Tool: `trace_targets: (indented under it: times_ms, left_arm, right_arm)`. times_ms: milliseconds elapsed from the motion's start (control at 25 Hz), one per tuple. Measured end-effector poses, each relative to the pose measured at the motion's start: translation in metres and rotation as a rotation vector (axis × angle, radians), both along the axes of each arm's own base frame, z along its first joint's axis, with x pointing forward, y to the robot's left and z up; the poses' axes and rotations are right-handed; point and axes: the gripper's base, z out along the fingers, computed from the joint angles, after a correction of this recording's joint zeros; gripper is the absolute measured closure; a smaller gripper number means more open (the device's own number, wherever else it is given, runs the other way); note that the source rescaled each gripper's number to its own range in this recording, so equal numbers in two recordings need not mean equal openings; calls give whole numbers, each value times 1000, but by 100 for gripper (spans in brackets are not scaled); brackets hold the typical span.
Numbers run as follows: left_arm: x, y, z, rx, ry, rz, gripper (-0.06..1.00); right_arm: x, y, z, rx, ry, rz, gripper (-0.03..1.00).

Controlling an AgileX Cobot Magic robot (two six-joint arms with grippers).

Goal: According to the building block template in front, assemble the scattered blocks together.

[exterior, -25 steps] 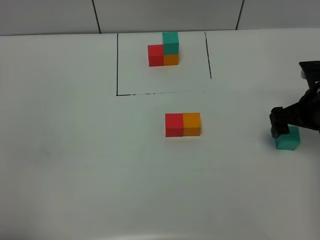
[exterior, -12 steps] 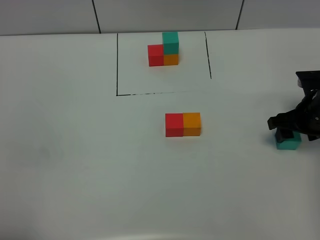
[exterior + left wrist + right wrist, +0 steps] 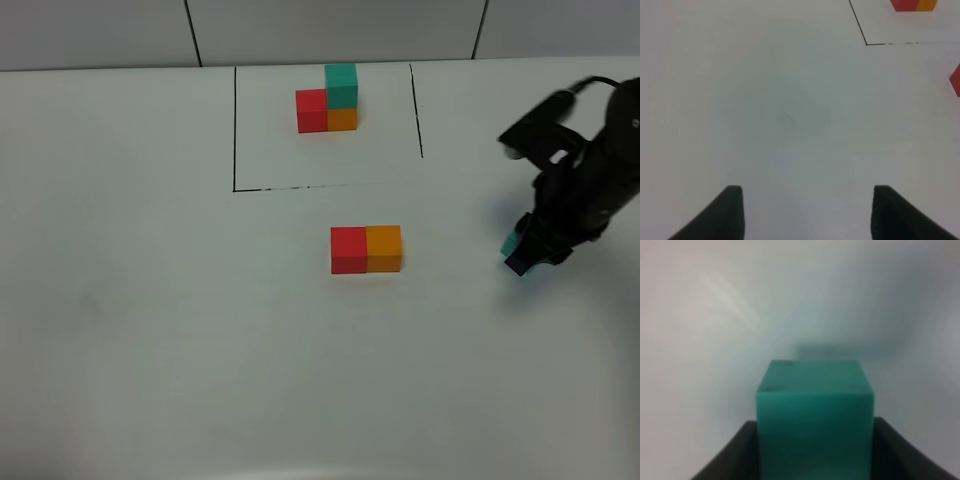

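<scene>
One teal block (image 3: 815,405) sits clamped in right hand (image 3: 523,254); left hand (image 3: 808,191) spread wide.

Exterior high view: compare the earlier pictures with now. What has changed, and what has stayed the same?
The right gripper closed on the teal block, which sat on the table, and has carried it left, toward the red-orange pair; it looks lifted. The pair and the template have not moved.
</scene>
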Motion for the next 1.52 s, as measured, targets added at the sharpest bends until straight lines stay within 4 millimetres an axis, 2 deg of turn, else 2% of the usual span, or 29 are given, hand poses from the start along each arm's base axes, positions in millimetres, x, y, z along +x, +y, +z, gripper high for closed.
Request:
trace_targets:
  times_ms: [120,240,360,480,760,1200,1520]
  left_arm:
    - [0,0,0,0,0,0,72]
    - [0,0,0,0,0,0,72]
    - [0,0,0,0,0,0,72]
    - [0,0,0,0,0,0,72]
    - [0,0,0,0,0,0,72]
    - [0,0,0,0,0,0,72]
    - [0,0,0,0,0,0,72]
  right_arm:
    - [2,44,24,-48,-30,328,94]
    - [7,82,40,-110,-17,535,94]
    - [13,110,44,-182,35,676,94]
    - [21,126,39,-201,76,756,94]
    - [37,142,16,-149,132,802,94]
    - [44,150,19,-100,56,781,94]
    - [50,148,8,-102,60,760,94]
